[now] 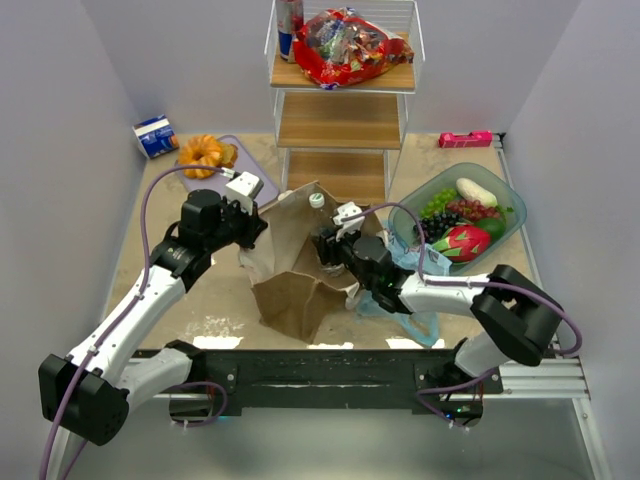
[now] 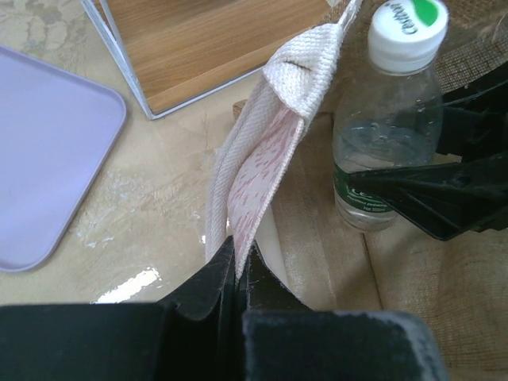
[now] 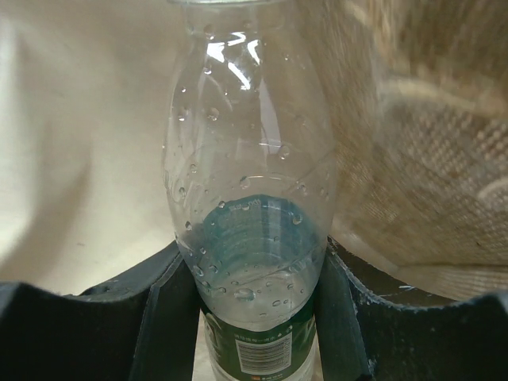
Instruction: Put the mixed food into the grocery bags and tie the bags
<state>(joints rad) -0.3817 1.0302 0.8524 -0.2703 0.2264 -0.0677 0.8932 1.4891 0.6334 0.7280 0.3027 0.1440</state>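
At the mouth of the large brown paper bag [image 1: 290,300]: right hand [image 3: 250,317] clamped on the upright clear plastic bottle with green label [image 3: 250,198], held between its fingers. Left hand [image 2: 238,274] pinches the bag's white woven handle [image 2: 270,127]. Risk: if the handle slips, the mouth sags and the bottle snags the rim and tips.

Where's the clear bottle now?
Top view, centre: clear bottle clamped in the right pincer in the open mouth of the brown paper bag, beside the white handle the left pincer grips.
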